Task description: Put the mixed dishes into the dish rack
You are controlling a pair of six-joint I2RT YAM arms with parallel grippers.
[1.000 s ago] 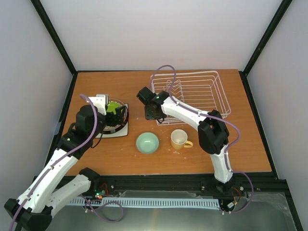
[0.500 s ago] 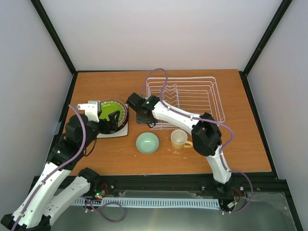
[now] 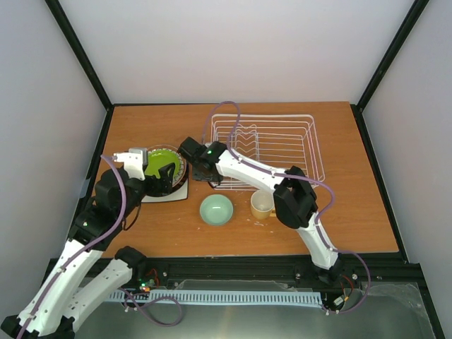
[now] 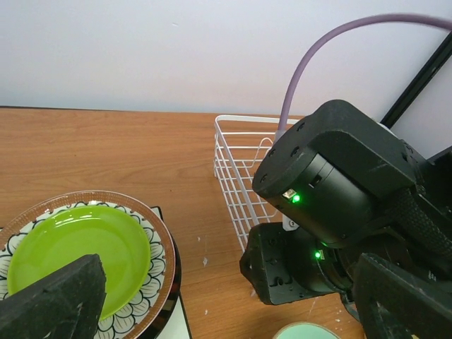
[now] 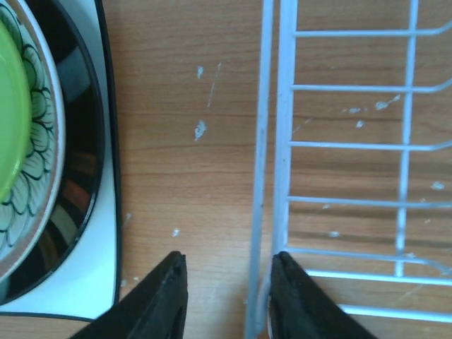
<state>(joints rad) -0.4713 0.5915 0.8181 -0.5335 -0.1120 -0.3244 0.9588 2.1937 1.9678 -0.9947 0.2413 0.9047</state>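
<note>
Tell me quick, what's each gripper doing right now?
Left gripper: open, holding nothing.
Right gripper: open, straddling the dish rack rim wire, not clamped.

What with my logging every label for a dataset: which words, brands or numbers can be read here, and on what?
None can be read. The lime-green plate, brown floral-patterned plate, white wire dish rack, yellow handled mug and mint-green bowl show no lettering; the black arm housing shows only green lights.

Plates: four, stacked. Lime-green plate point(image 4: 74, 247), brown floral-patterned plate point(image 4: 157, 244), dark-rimmed plate point(image 5: 78, 162), white square plate point(image 5: 106, 275). Stack partly hidden, so four is probable. Mint-green bowl point(image 3: 216, 210): one. Yellow mug point(image 3: 263, 204): one. Wire dish rack point(image 3: 268, 116): one.
</note>
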